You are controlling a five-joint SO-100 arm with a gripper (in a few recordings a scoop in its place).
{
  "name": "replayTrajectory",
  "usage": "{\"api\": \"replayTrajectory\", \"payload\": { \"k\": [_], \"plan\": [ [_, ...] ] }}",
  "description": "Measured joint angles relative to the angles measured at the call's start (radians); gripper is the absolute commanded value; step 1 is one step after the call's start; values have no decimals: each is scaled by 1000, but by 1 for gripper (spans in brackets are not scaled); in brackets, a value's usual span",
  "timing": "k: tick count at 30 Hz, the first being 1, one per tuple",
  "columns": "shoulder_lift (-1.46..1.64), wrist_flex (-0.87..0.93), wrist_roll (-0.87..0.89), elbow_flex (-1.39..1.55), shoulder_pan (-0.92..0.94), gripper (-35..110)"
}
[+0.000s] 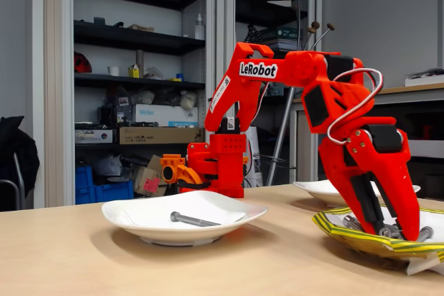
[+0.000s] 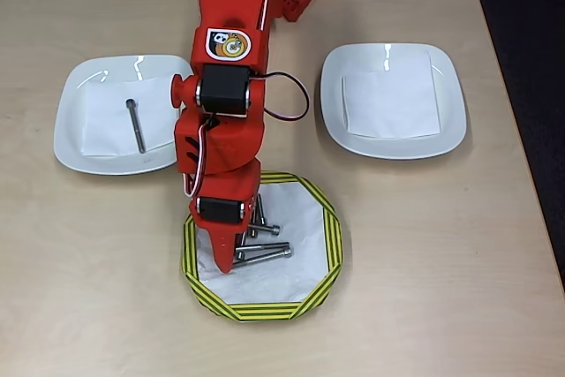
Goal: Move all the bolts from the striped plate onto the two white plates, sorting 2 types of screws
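The striped plate (image 2: 311, 284) (image 1: 361, 239) lies nearest the front of the table and holds several grey bolts (image 2: 267, 252) (image 1: 425, 233), most of them long. My orange gripper (image 2: 226, 262) (image 1: 394, 231) reaches down into its left half, tips among the bolts' shaft ends. Its fingers (image 1: 406, 202) stand close together with a narrow dark gap. Whether they pinch a bolt is hidden. One long bolt (image 2: 135, 125) (image 1: 193, 220) lies on the left white plate (image 2: 71, 134) (image 1: 139, 221). The right white plate (image 2: 335, 121) (image 1: 316, 189) carries only a paper sheet.
The arm's base (image 1: 216, 164) stands at the table's far edge between the two white plates. The arm (image 2: 225, 86) stretches forward over the middle. Bare wood lies in front of and to the right of the striped plate. Shelves stand behind the table.
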Motion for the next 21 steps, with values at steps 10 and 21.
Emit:
{"api": "replayTrajectory", "payload": {
  "k": [10, 21],
  "plan": [
    [-8, 143, 15, -72, 12, 0],
    [52, 337, 15, -183, 74, 0]
  ]
}}
